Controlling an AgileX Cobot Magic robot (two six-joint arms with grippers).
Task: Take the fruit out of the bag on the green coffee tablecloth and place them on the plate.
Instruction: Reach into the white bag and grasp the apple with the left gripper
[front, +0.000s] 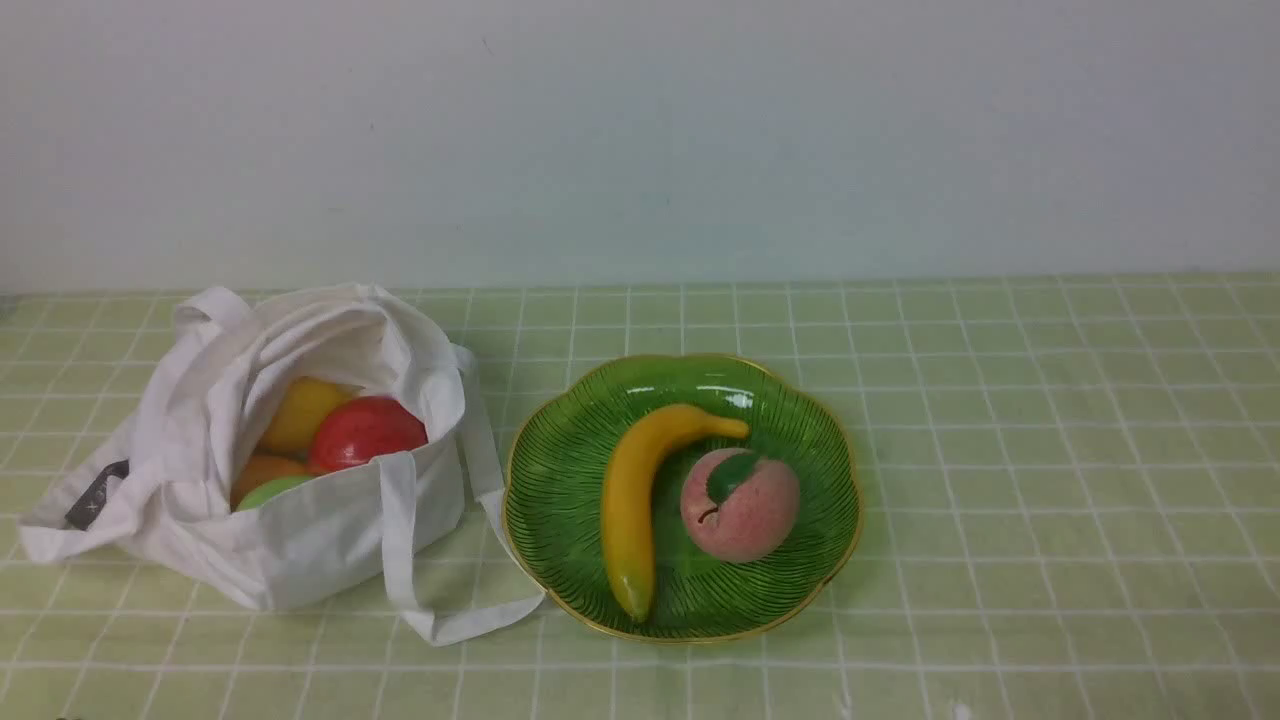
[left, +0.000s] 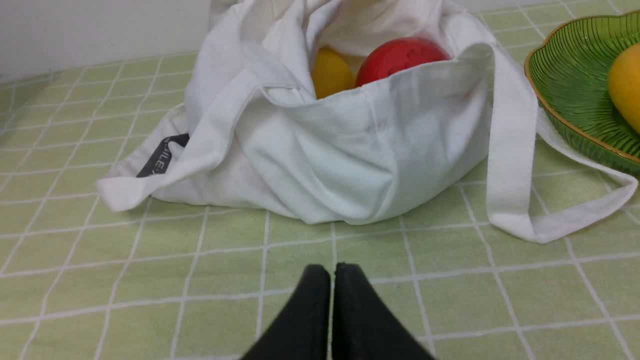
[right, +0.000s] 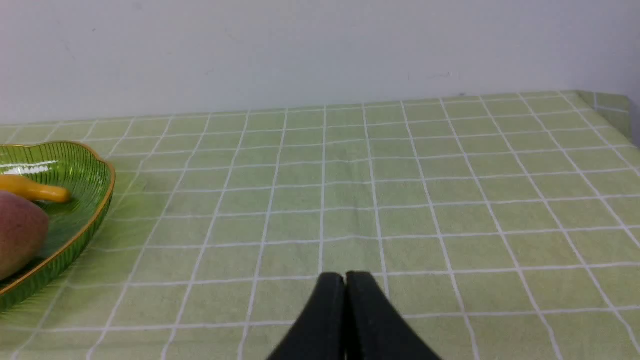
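A white cloth bag (front: 300, 520) sits open at the left of the green coffee tablecloth (front: 1050, 450). Inside it lie a red apple (front: 365, 432), a yellow lemon (front: 300, 412), an orange fruit (front: 262, 472) and a light green fruit (front: 270, 490). The green plate (front: 560, 470) stands right of the bag and holds a banana (front: 635, 500) and a pink peach (front: 745, 515). My left gripper (left: 333, 270) is shut and empty, a short way in front of the bag (left: 350, 150). My right gripper (right: 345, 278) is shut and empty over bare cloth, beside the plate (right: 95, 200). Neither arm shows in the front view.
One long bag strap (front: 440, 620) loops across the cloth to the plate's rim. A pale wall (front: 640, 130) runs along the back of the table. The cloth's far right corner (right: 605, 100) drops off at the table edge.
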